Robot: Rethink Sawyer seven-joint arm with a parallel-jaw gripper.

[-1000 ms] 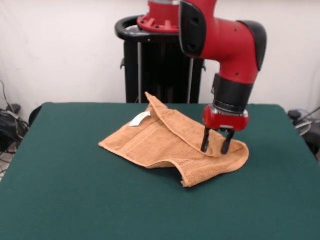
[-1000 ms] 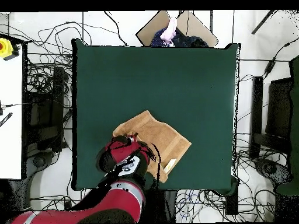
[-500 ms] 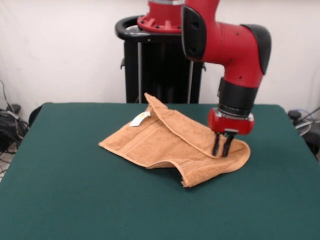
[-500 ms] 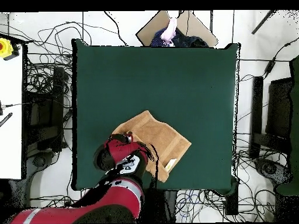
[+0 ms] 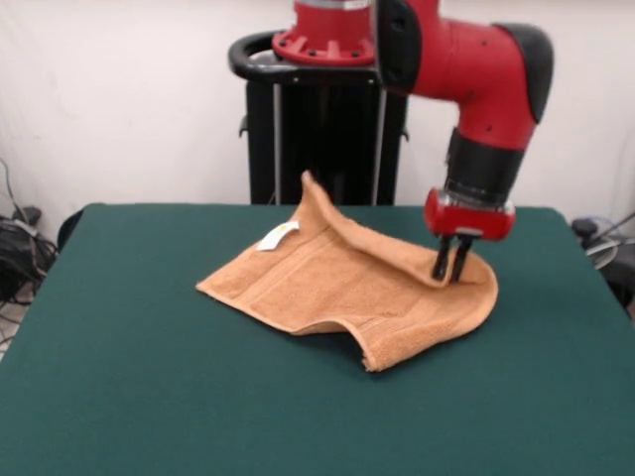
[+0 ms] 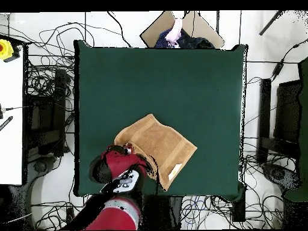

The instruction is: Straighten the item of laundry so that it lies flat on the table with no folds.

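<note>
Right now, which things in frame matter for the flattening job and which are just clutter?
In the job:
- orange-tan terry towel, one edge lifted, still folded
- dark green felt table
- red and black gripper, shut on the towel's raised edge

Just lying about:
- tangled black cables on the floor
- brown cardboard box past the table
- yellow button box on the white side bench

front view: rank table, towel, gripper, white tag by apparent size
1. table
2. towel
3. gripper, shut on the towel's folded edge
4. white tag
</note>
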